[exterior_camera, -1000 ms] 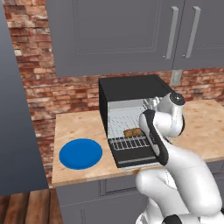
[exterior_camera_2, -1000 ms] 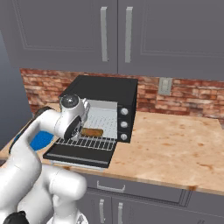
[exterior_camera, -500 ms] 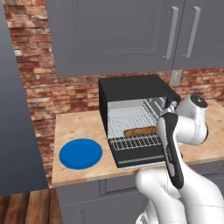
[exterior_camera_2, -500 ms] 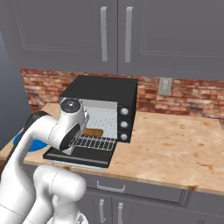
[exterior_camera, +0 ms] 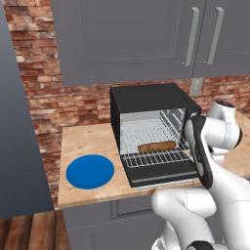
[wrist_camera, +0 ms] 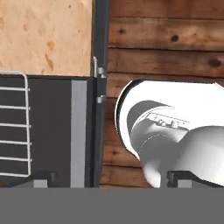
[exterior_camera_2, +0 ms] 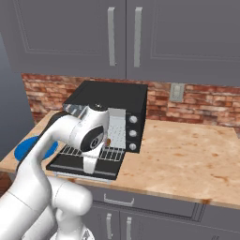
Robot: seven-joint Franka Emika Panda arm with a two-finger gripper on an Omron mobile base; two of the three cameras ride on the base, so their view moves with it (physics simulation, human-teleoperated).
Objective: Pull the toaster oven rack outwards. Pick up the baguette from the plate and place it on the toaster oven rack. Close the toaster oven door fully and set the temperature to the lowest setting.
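Note:
The black toaster oven (exterior_camera: 146,97) stands on the counter with its door (exterior_camera: 163,175) dropped flat. Its wire rack (exterior_camera: 154,157) is slid out over the door, and the brown baguette (exterior_camera: 157,146) lies across it. The blue plate (exterior_camera: 90,171) sits bare to the oven's left. My gripper (wrist_camera: 113,178) is open with nothing between its fingertips (wrist_camera: 41,176). It hovers above the door's front edge (wrist_camera: 78,131), pointing down, with the rack's corner (wrist_camera: 24,127) to one side. Three knobs (exterior_camera_2: 132,133) run down the oven's right strip.
Grey wall cabinets (exterior_camera: 146,39) hang above the oven, in front of a brick wall with an outlet (exterior_camera_2: 176,92). Wooden counter (exterior_camera_2: 187,154) stretches to the oven's right. Beyond the counter's edge is wooden floor (wrist_camera: 166,52).
The arm has drawn back from the oven mouth and swung right, uncovering the baguette lying on the rack. The jaws stayed open.

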